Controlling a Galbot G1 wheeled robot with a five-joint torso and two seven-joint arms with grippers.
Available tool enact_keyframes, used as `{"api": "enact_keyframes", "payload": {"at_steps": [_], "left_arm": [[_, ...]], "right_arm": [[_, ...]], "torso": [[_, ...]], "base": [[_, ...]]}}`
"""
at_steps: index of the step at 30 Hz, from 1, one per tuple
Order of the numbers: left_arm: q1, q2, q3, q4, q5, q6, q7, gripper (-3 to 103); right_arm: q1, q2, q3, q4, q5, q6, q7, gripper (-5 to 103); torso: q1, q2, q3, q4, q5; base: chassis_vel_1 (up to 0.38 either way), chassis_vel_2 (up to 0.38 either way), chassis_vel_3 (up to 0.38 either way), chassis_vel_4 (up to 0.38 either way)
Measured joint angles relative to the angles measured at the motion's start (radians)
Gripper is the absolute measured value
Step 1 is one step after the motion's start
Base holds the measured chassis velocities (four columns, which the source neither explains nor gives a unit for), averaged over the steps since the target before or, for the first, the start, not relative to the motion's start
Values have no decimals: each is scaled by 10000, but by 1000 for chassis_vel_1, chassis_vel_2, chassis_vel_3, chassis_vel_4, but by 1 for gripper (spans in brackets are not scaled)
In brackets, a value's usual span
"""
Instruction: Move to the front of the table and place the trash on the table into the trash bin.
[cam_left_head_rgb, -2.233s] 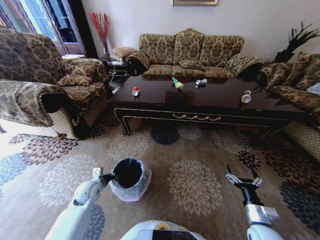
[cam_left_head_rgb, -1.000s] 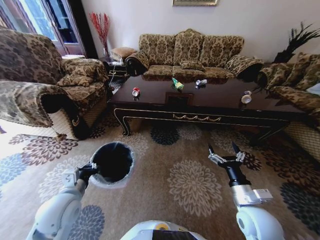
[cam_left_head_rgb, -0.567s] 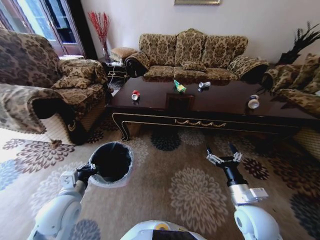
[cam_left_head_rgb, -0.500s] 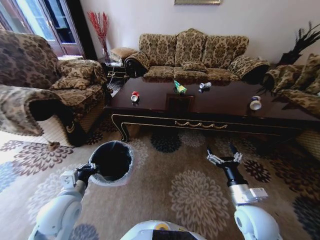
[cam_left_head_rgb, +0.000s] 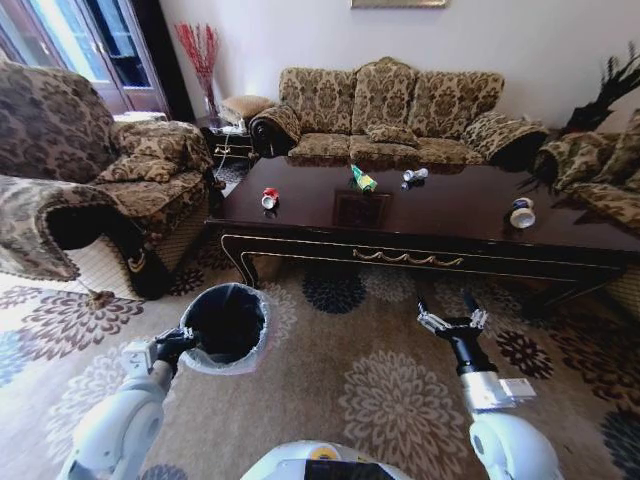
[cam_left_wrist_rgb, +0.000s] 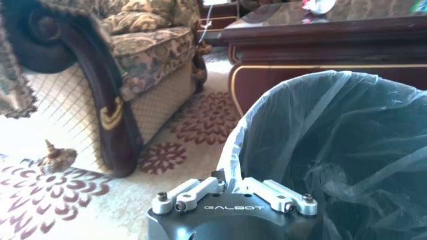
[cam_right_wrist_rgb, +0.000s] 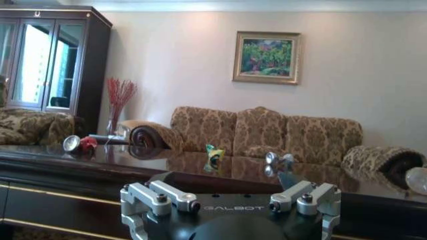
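Trash bin (cam_left_head_rgb: 225, 326) held off the carpet (cam_left_head_rgb: 330, 380), rim pinched by left gripper (cam_left_head_rgb: 178, 343), right gripper (cam_left_head_rgb: 452, 322) raised before the table (cam_left_head_rgb: 450, 215), jaws spread

Centre frame, the bench (cam_left_head_rgb: 440, 215) is glossy dark brown with gold trim. On it: a red-and-white can (cam_left_head_rgb: 269, 199), a green wrapper (cam_left_head_rgb: 362, 179). Lower left, the black trash bin (cam_left_head_rgb: 226, 324) has a whitish liner. The carpet (cam_left_head_rgb: 400, 380) bears brown floral medallions.

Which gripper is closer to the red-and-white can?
Left. The left gripper, holding the trash bin rim, sits below the red-and-white can; the right gripper hangs open, farther right.
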Motion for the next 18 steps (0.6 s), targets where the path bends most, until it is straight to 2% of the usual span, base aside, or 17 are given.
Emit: {"api": "enact_keyframes", "payload": {"at_steps": [7,9,10,12,13,18], "left_arm": [[-17,-97,-33,158,8,-25,7,2],[-5,-153,-32,344,-125,-615,5,2],[-5,-153,-32,344,-125,-615,5,2],[-54,-200,-107,592,-334,-1503,262,2],[-97,-203,-188,650,-303,-1690,483,2],[-134,-174,-299,681,-225,-1862,759,2]], "right_arm": [[-44,-65,225,-121,72,2,-11,100],[-82,-76,303,-182,79,11,-12,100],[-82,-76,303,-182,79,11,-12,100],[-120,-76,365,-253,83,75,-23,100],[-139,-75,395,-279,85,106,-28,100],[-228,-74,531,-392,130,227,-60,100]], "torso": [[0,1,0,1,0],[0,0,0,2,-1],[0,0,0,2,-1],[0,1,1,4,-1],[0,8,7,3,0],[8,111,87,2,0]], "base": [[51,53,53,48],[75,87,90,78],[70,87,100,86],[95,85,96,78],[76,79,63,64],[30,24,25,25]]}}
